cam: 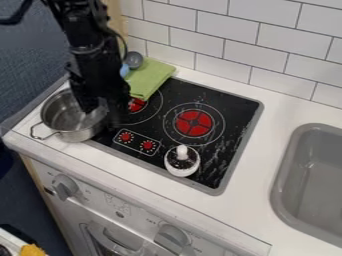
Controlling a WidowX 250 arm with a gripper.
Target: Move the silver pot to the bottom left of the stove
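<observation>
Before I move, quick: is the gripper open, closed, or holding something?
Gripper: at the stove-side rim of the silver pot; open, closed or holding it cannot be told.

Your arm (90,47): black all over, blocky joints; thin dark cable (123,42) bowing off right side, thicker black cable (18,18) curving at far left.

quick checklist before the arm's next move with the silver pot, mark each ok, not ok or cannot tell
1. silver pot upright: ok
2. pot fully on the stove: not ok, it sits at the left side, mostly over the counter
3. gripper at the pot: ok, over its right side
4. grip on the pot secure: cannot tell
5. green cloth clear of the pot: ok
6. white-knobbed object clear of bottom left: ok, near bottom right
</observation>
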